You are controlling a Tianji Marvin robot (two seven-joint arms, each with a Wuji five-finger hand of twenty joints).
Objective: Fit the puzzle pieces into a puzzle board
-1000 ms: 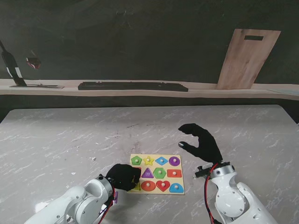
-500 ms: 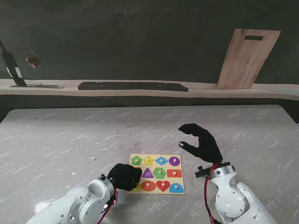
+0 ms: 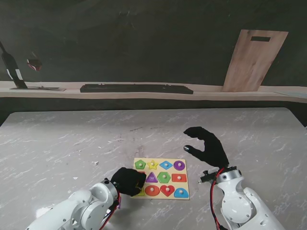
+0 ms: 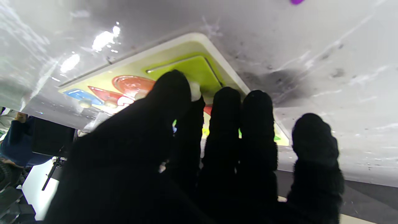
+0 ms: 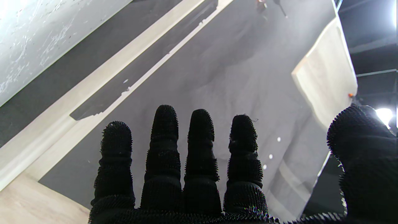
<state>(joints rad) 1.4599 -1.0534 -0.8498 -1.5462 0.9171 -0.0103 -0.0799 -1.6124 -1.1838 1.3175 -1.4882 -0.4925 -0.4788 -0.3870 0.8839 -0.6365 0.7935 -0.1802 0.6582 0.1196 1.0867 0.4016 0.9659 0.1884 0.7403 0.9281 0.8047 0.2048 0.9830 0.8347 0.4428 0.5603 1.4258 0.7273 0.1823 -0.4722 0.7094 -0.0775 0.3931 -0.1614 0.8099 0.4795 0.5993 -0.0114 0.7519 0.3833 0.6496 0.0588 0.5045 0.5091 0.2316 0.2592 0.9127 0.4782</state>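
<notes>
Fingertips (image 4: 174,90) of my left hand (image 3: 128,181) sat bunched over the near-left corner of the puzzle board (image 3: 184,179), thumb and index drawn together around the small white knob (image 4: 195,91) of the lime-green trapezoid piece (image 4: 189,69); whether they truly pinched that knob or only rested on it I could not tell from the wrist view. The green piece lay just beyond those fingertips, in or over its corner recess, and I could not say whether it was fully seated. Next to it the red oval piece (image 4: 132,85) and the other shapes appeared to be in their slots, except the purple triangle, which lay on the table by my left hand. My right hand (image 3: 207,147) hovered off the board's right edge, fingers spread and slightly curled, holding nothing. My worry was this: if the trapezoid was skewed against its recess, pressing down could jam one edge or shove the light board across the marble table (image 3: 62,143); a loose hold on so small a knob could also slip. No brand or readable writing showed anywhere.
</notes>
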